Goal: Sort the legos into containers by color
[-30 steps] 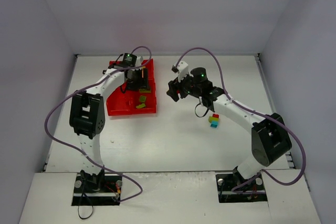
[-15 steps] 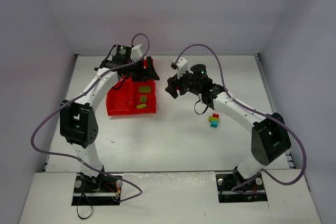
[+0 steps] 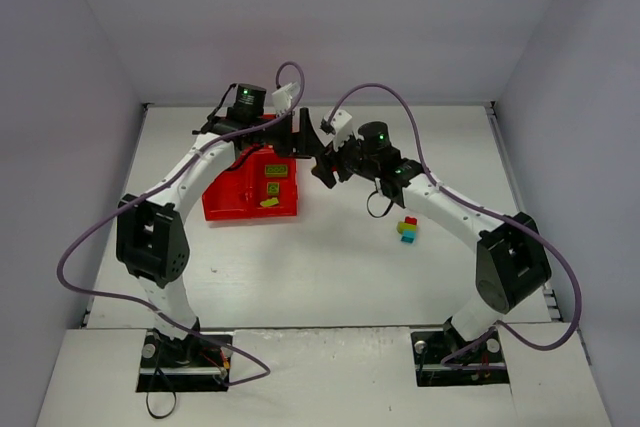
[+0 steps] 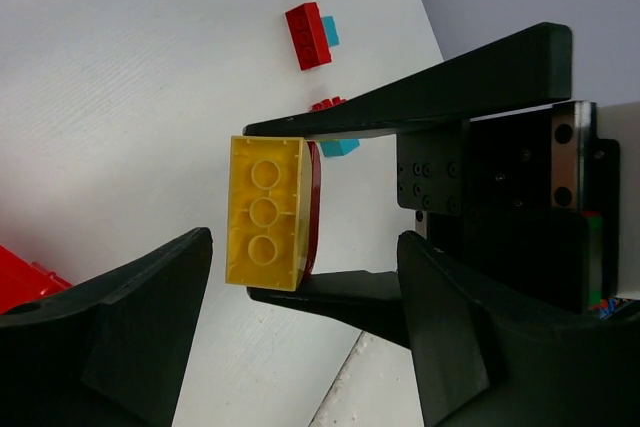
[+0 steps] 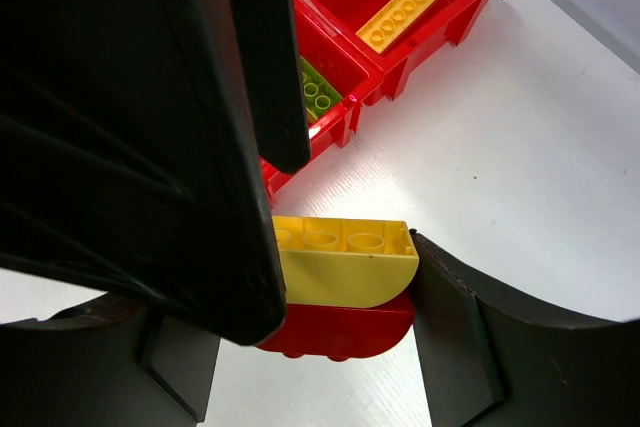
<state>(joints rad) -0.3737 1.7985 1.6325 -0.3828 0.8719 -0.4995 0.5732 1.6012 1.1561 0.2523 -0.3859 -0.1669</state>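
Left pincer (image 3: 302,130) newly beside studded yellow-red clump (image 4: 266,212) in right pincer (image 3: 322,159)

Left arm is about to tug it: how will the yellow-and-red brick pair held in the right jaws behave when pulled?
The yellow brick looks like hard plastic, so it is probably stiff and light. Its pressed-together joint with the red brick will likely resist, then pop apart. Both curved faces give the right jaws little flat grip, so the pair may twist.

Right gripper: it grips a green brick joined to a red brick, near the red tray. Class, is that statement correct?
No. The right gripper grips a yellow brick, not a green one, joined to the red brick, near the red tray. The right wrist view shows it.
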